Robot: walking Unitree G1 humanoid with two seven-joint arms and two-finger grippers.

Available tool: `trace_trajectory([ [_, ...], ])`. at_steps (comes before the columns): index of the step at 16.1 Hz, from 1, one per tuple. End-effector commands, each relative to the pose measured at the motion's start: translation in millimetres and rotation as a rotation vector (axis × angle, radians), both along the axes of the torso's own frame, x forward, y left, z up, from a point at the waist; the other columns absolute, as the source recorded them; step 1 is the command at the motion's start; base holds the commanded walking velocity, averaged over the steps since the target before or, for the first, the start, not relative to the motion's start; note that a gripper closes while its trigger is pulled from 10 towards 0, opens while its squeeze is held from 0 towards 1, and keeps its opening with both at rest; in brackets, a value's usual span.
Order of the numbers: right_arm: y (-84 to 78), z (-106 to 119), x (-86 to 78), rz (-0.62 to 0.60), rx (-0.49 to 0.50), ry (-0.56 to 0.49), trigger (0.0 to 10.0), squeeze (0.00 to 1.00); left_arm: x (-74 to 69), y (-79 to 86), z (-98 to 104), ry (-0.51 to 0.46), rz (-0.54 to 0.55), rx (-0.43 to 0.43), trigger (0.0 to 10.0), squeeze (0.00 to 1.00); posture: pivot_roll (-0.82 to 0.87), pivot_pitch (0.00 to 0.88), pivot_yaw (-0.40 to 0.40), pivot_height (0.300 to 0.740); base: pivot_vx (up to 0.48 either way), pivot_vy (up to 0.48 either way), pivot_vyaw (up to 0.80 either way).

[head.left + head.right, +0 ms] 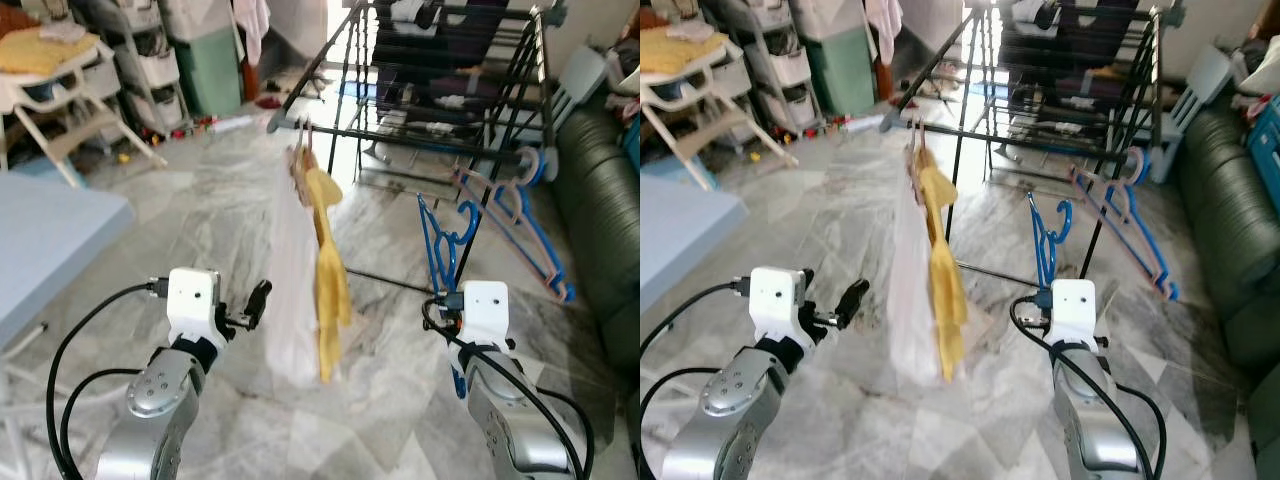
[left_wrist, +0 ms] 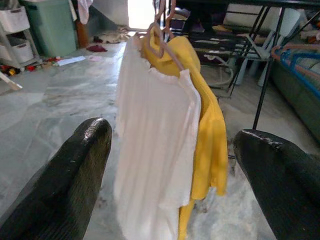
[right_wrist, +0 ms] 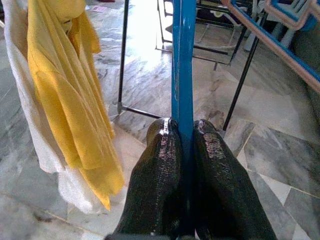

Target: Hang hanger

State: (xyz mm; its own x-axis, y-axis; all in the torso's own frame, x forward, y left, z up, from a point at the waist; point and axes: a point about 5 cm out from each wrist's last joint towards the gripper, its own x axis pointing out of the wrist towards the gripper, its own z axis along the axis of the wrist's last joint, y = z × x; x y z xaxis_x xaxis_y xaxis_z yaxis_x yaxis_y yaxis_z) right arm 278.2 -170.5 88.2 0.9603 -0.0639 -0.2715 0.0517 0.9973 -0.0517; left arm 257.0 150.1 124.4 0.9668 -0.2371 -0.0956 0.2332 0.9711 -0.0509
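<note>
The right gripper (image 3: 186, 137) has its fingers (image 3: 160, 170) closed tight on a blue hanger (image 1: 440, 240), held upright just below the rack (image 1: 440, 130) and near its lower rail. The left gripper (image 1: 258, 300) hangs with fingers (image 2: 75, 165) spread wide and empty, facing a white garment (image 1: 290, 290) and a yellow one (image 1: 330, 270) hung from the rack's corner; more hangers (image 1: 520, 215) dangle from the rail by the sofa (image 1: 600, 220).

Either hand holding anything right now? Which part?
The right hand is shut on the blue hanger, pinching a straight bar of its frame; which bar can't be told. The left hand is open and holds nothing, facing the white shirt.
</note>
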Motion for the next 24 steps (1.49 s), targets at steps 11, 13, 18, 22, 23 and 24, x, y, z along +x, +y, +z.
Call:
trace_trajectory([
  [11, 1.8, 4.5, 4.1, 0.023, 0.005, -0.021, 10.0, 0.0, -0.3, -0.2, -3.8, 0.009, -0.004, -0.002, 10.0, 0.0, -0.02, 0.051, 0.004, 0.74, 0.454, 0.0, 0.0],
  [13, 1.1, 3.8, 3.6, 0.021, 0.0, -0.02, 10.0, 0.0, -1.4, 0.9, -5.9, 0.015, -0.004, 0.005, 10.0, 0.0, -0.02, 0.051, 0.004, 0.74, 0.433, 0.0, 0.0],
  [18, 4.6, 4.7, 5.8, 0.028, 0.008, -0.02, 10.0, 0.0, -4.8, 7.6, -9.6, 0.026, 0.006, 0.022, 10.0, 0.0, -0.02, 0.048, 0.002, 0.74, 0.084, 0.0, 0.0],
  [22, 13.2, 3.6, 11.3, 0.047, 0.016, -0.009, 10.0, 0.0, -7.2, 5.5, -10.2, 0.029, -0.036, 0.012, 10.0, 0.0, -0.01, 0.044, 0.001, 0.74, 0.0, 0.0, 0.0],
  [23, 15.4, 4.9, 15.1, 0.05, 0.011, -0.011, 10.0, 0.0, -8.3, 4.2, -10.8, 0.033, -0.05, 0.01, 10.0, 0.0, -0.01, 0.042, 0.002, 0.74, 0.0, 0.0, 0.0],
  [24, 21.2, 5.8, 19.8, 0.071, 0.001, -0.003, 10.0, 0.0, -9.4, 2.2, -10.6, 0.033, -0.063, 0.003, 10.0, 0.0, -0.01, 0.042, 0.002, 0.74, 0.0, 0.0, 0.0],
])
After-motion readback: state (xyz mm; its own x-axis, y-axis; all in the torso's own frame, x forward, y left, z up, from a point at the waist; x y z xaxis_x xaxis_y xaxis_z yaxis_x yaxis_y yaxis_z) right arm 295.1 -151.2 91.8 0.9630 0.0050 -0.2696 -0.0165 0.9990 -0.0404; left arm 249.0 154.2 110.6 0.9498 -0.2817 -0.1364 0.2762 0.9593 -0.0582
